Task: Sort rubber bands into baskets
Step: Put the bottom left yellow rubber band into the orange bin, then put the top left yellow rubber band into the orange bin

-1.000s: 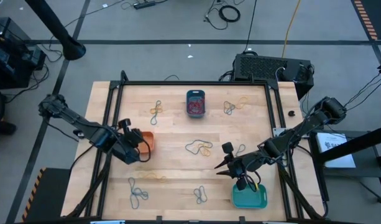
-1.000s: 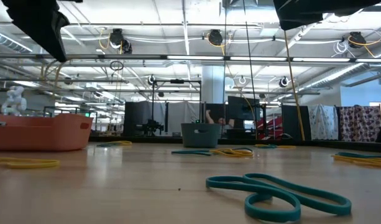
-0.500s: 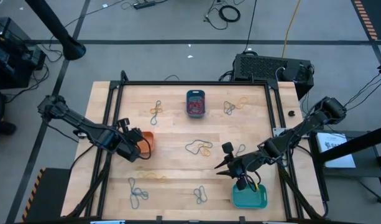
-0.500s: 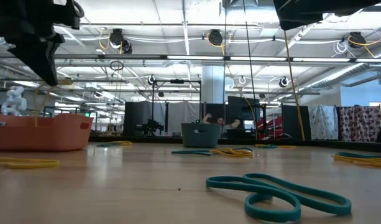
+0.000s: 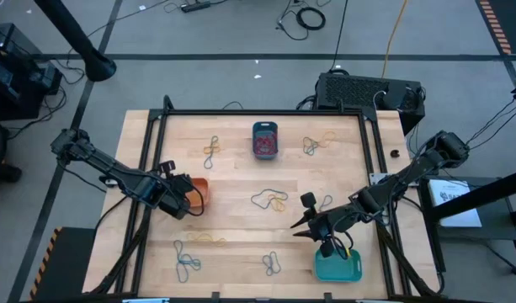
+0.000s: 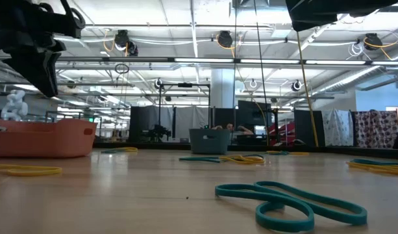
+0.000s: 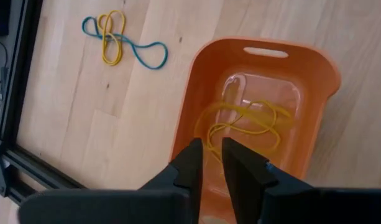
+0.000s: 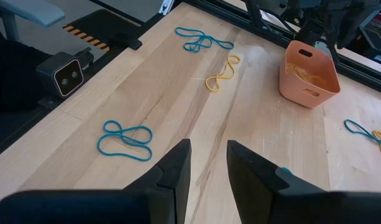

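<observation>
The orange basket (image 5: 199, 188) stands at the table's left, with yellow rubber bands (image 7: 246, 121) lying on its bottom. My left gripper (image 7: 212, 152) hangs just above the basket's near end, pointing steeply down, fingers slightly apart with nothing between them. My right gripper (image 8: 209, 163) hovers open above the table at the near right, beside the turquoise basket (image 5: 337, 268), and holds nothing. The dark teal basket (image 5: 265, 140) at the far middle holds reddish bands. Loose rubber bands (image 5: 270, 200) lie scattered over the wood.
Loose teal and yellow bands lie at the far left (image 5: 211, 150), far right (image 5: 316, 145), near left (image 5: 186, 259) and near middle (image 5: 272, 263). A teal band (image 6: 289, 201) lies close to the low camera. A black frame (image 5: 266, 112) rims the table.
My left gripper has sunk toward the orange basket. A yellow strand that hung below it half a second ago in the low view no longer hangs there.
</observation>
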Robot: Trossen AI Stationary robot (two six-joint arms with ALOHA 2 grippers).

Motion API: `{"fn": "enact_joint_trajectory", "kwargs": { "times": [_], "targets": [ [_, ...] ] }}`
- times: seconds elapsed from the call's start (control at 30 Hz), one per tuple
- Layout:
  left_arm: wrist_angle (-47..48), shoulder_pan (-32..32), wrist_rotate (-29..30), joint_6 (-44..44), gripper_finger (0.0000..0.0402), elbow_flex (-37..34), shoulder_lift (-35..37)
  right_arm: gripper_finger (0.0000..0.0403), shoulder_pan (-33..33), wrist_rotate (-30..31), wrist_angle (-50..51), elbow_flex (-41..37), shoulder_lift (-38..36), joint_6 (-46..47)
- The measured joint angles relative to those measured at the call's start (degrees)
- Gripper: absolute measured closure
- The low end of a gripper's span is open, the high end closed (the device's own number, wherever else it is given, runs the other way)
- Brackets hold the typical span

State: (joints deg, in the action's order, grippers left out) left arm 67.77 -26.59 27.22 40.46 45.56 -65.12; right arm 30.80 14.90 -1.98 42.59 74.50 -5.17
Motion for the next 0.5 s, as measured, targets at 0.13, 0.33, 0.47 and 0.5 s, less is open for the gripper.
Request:
{"fn": "enact_joint_trajectory", "kwargs": {
  "times": [0.13, 0.33, 0.47, 0.5],
  "targets": [
    [-0.12, 0.0, -0.02, 1.23, 0.0325, 0.0, 0.0, 0.0306, -0.02, 0.0, 0.0, 0.02, 0.0, -0.02],
    [-5.35, 2.33, -0.04, -0.82, 0.0325, 0.0, 0.0, 0.0306, -0.06, 0.02, -0.8, 0.02, 0.0, -1.76],
    [-10.94, 11.11, -0.14, -9.13, 0.0325, 0.0, 0.0, 0.0306, -0.11, 0.02, -2.95, 0.02, 0.0, -4.65],
    [-12.26, 14.14, -0.54, -11.84, 0.0325, 0.0, 0.0, 0.0306, -0.11, 0.02, -3.48, 0.01, 0.0, -5.34]
  ]
}}
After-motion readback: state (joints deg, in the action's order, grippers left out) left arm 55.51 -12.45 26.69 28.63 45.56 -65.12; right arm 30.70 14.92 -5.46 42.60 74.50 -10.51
